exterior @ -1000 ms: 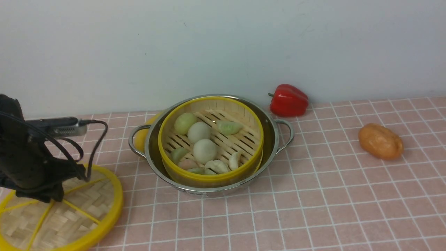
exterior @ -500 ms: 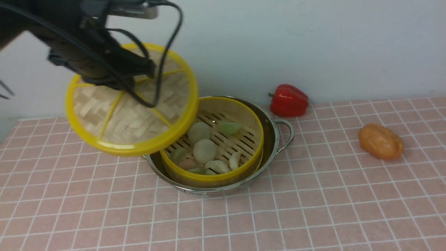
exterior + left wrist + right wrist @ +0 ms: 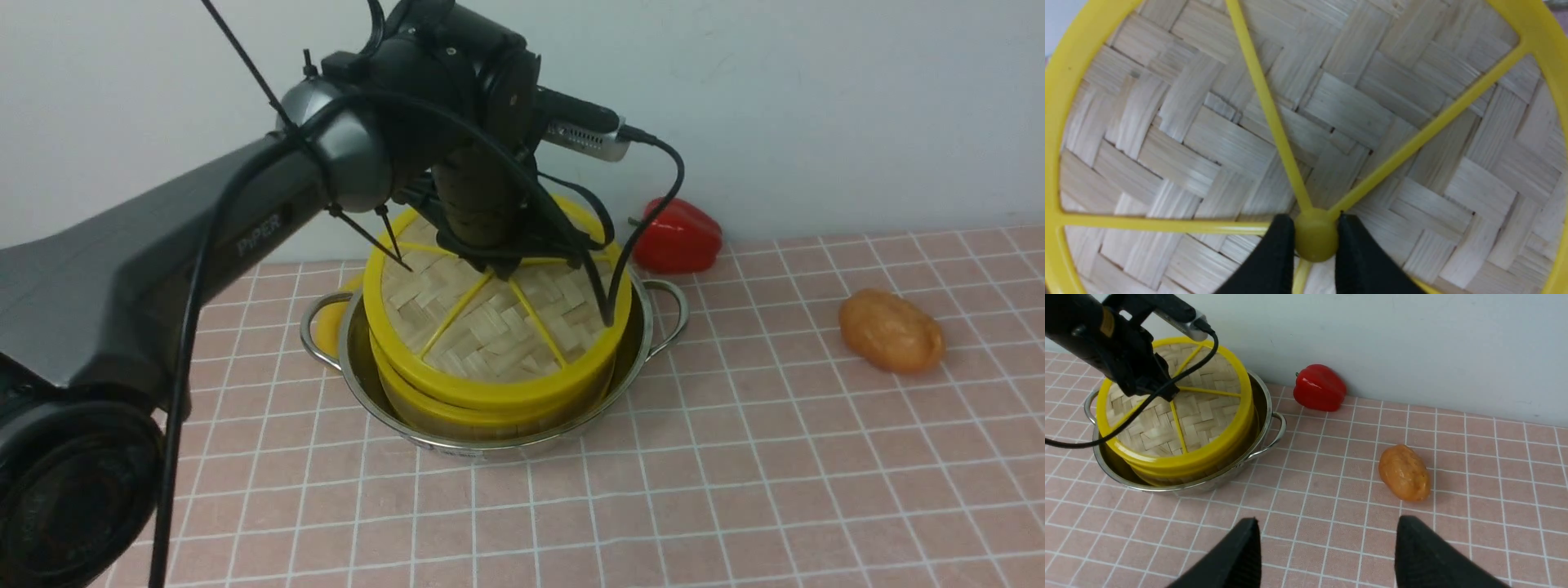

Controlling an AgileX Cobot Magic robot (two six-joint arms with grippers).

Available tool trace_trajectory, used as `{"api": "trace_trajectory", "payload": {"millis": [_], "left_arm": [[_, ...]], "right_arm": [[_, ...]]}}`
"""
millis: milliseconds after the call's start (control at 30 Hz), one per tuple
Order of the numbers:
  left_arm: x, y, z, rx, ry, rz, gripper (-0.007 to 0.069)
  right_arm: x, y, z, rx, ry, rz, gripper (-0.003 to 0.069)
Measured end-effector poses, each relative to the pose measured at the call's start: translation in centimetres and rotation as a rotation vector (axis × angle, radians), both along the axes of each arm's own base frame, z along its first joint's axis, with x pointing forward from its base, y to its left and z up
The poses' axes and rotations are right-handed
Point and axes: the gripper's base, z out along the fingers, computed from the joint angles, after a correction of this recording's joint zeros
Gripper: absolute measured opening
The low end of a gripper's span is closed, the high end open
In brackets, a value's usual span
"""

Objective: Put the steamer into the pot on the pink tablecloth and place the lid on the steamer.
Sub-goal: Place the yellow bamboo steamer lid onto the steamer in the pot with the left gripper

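Observation:
The steel pot [image 3: 633, 343] [image 3: 1261, 400] stands on the pink tablecloth [image 3: 735, 457] with the steamer [image 3: 490, 418] [image 3: 1180, 471] inside it; only the steamer's yellow rim and wall show. The woven lid [image 3: 498, 335] [image 3: 1331, 110] [image 3: 1184, 416] lies on top of the steamer. My left gripper [image 3: 502, 265] [image 3: 1314, 232] is shut on the lid's yellow centre hub, one black finger on each side. My right gripper [image 3: 1327, 535] hangs open above bare cloth near the front, well to the right of the pot, holding nothing.
A red bell pepper [image 3: 676, 235] [image 3: 1319, 388] lies by the wall right of the pot. An orange-brown potato-like piece [image 3: 892, 331] [image 3: 1404, 473] lies on the cloth further right. Something yellow [image 3: 331, 322] peeks out behind the pot's left handle.
My left gripper lifted the lid from the cloth at the front left, carried it up and rightward, and lowered it onto the steamer. The dumplings in the steamer are now covered.

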Motion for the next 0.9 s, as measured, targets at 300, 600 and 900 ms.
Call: {"api": "trace_trajectory", "payload": {"millis": [300, 600, 900], "left_arm": [[0.5, 0.7, -0.2, 0.0, -0.002, 0.017, 0.012], [1.2, 0.8, -1.6, -0.005, 0.015, 0.026, 0.012], [1.4, 0.4, -1.7, -0.054, 0.007, 0.018, 0.012]], "right_arm": [[0.0, 0.0, 0.0, 0.002, 0.001, 0.0, 0.0377], [0.0, 0.0, 0.0, 0.004, 0.001, 0.001, 0.0351], [0.0, 0.0, 0.0, 0.004, 0.001, 0.001, 0.0349]]}}
